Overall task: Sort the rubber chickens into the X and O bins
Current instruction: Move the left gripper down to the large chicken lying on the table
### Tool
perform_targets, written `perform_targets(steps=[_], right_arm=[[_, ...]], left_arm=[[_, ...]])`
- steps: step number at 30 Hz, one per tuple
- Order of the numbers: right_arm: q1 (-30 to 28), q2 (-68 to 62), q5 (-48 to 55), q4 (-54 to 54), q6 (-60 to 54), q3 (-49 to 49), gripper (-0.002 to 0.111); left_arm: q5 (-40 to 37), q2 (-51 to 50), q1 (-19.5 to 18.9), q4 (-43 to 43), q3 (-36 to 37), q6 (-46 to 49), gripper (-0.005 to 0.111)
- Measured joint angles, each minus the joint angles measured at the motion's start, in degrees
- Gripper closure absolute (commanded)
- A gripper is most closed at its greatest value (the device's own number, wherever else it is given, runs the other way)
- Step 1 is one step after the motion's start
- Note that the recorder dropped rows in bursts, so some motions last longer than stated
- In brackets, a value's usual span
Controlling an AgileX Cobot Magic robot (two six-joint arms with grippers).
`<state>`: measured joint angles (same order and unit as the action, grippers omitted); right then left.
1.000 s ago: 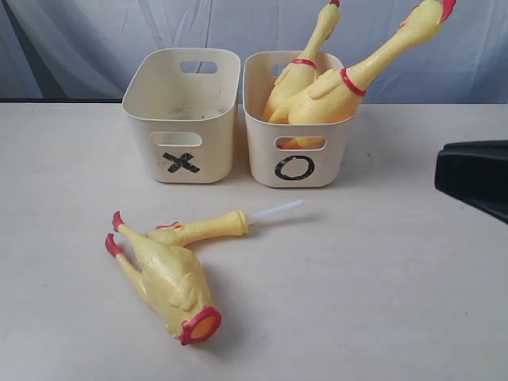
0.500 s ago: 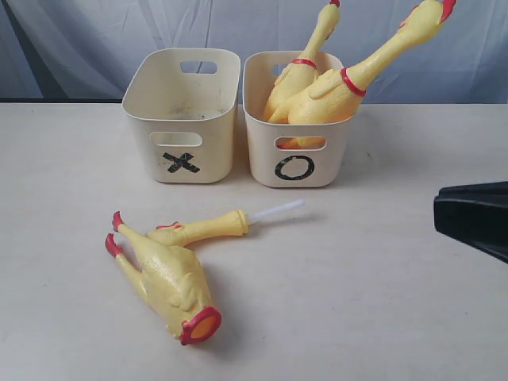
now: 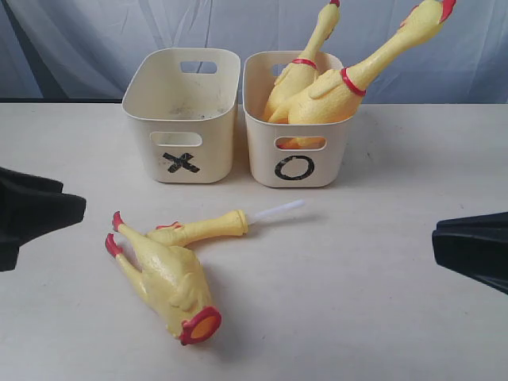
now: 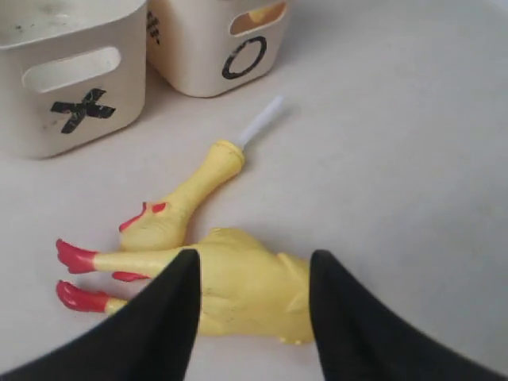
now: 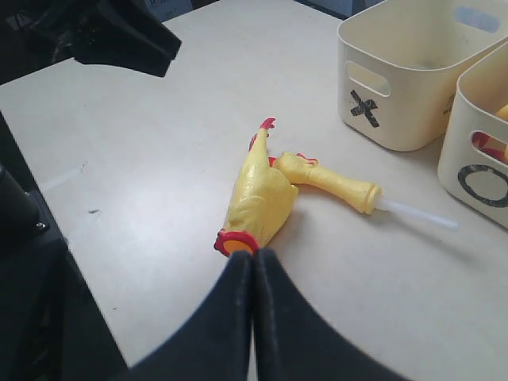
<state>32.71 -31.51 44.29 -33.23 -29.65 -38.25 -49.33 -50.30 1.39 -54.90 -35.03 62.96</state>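
**One broken chicken on the counter, two whole ones in the O bin**

The headless chicken body (image 3: 163,278) lies on its side on the counter (image 3: 381,309), with its red feet to the left and its red-rimmed neck hole toward the front. The slim fragment (image 3: 202,228) lies just beside its legs, white tube pointing toward the O bin (image 3: 295,147), which holds two whole chickens (image 3: 333,91), heads up. The X bin (image 3: 181,119) stands next to it. The left pincer (image 4: 254,260) hovers left of the body, released and empty. The right pincer (image 5: 254,258) hangs at the right, clenched on nothing. The bins bear a black X and a black O
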Motion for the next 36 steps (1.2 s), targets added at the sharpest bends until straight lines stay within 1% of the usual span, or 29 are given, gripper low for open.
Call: perform_targets(steps=[3,7,9,13,15,17,19,23,25,30,33,36], right_arm=[[0.0,0.0,0.12,0.0,0.0,0.0,0.108],[0.0,0.0,0.12,0.0,0.0,0.0,0.108],[0.0,0.0,0.24,0.0,0.0,0.0,0.108],[0.0,0.0,0.46,0.0,0.0,0.0,0.108],[0.0,0.0,0.46,0.0,0.0,0.0,0.108],[0.0,0.0,0.46,0.0,0.0,0.0,0.108],[0.0,0.0,0.46,0.0,0.0,0.0,0.108],[0.0,0.0,0.46,0.0,0.0,0.0,0.108],[0.0,0.0,0.46,0.0,0.0,0.0,0.108],[0.0,0.0,0.57,0.0,-0.11,0.0,0.108],[0.0,0.0,0.69,0.0,-0.11,0.0,0.108],[0.0,0.0,0.81,0.0,-0.11,0.0,0.108]], left_arm=[[-0.79,-4.09,0.0,0.18,-2.14,10.45,0.053],[-0.32,-7.23,0.0,1.26,-3.19,25.39,0.052],[0.7,-8.52,0.0,2.22,-3.19,32.52,0.052],[3.32,-11.65,0.0,4.42,-3.19,49.86,0.052],[5.35,-13.42,0.0,4.54,-3.19,54.88,0.052],[8.96,-15.34,0.44,4.82,-3.19,57.21,0.052],[12.25,-17.21,1.44,5.6,-3.19,57.21,0.052],[16.29,-21.56,5.15,7.34,-3.19,57.21,0.052],[17.9,-23.96,7.32,10.15,-3.19,57.21,0.052],[22.19,-28.5,13.0,23.56,-3.19,57.21,0.052],[24.68,-29.97,14.76,26.95,-3.19,57.21,0.052],[27.83,-31.35,16.06,27.69,-3.19,57.21,0.052]])
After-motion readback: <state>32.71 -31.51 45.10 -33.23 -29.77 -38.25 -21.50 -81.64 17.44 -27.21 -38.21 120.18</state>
